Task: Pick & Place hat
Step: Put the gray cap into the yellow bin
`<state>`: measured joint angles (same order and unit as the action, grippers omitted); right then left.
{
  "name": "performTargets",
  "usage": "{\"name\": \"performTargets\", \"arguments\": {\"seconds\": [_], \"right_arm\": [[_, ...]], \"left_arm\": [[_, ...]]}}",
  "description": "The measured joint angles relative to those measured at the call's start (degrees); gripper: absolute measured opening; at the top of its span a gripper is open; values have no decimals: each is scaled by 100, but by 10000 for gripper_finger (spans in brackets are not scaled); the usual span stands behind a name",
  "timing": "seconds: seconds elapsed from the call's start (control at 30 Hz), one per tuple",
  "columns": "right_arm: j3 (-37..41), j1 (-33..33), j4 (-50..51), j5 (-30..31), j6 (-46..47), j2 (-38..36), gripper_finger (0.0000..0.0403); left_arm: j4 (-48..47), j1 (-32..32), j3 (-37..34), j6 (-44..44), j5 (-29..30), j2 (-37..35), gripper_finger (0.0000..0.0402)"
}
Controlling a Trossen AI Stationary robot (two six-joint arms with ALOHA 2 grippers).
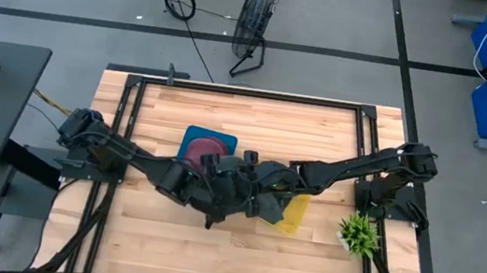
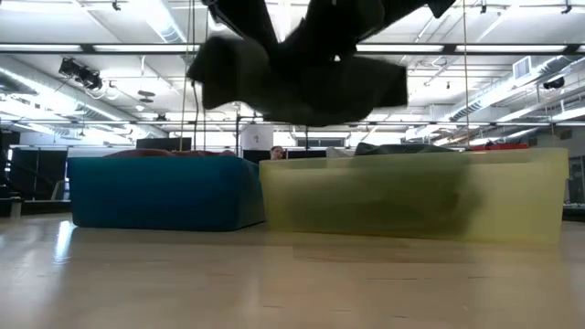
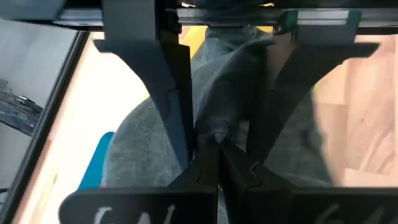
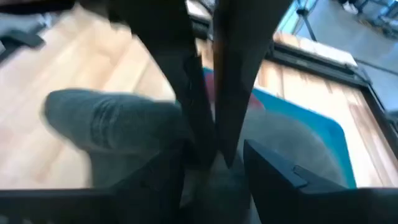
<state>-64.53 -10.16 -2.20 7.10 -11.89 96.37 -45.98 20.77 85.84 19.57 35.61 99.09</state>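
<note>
While the left tool pinches the grey hat [image 2: 302, 87] mid-worktop, it sags.
Left tool clamped on soft, light fabric, right tool part open; bunched folds likely hold best.

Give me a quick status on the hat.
Left gripper shut on the grey hat, right gripper part open. Hat lifted off the table, between blue bin and yellow bin. Nothing blocking.

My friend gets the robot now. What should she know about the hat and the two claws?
Left gripper: shut on the grey hat.
Right gripper: part open at the same hat.
The left gripper alone holds the hat in the air, mid-table, between the blue bin and the yellow bin.
A dark red thing lies in the blue bin.
Done: hat picked up.
Left: set it down, then open both grippers.
</note>
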Motion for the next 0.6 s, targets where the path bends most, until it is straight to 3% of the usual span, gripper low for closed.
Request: {"name": "performTargets", "arguments": {"seconds": [0.2,0.53,0.6], "right_arm": [[0,-4,288,524,-88,-2,146],[-11,-37,950,606,139,-10,17],[-8,-40,1010,627,69,-10,11]], "left_arm": [[9,14,-2,-227,-184,2,3],[-192,-80,-2,-69,-225,4,13],[-201,-138,-2,-70,-230,4,25]]}}
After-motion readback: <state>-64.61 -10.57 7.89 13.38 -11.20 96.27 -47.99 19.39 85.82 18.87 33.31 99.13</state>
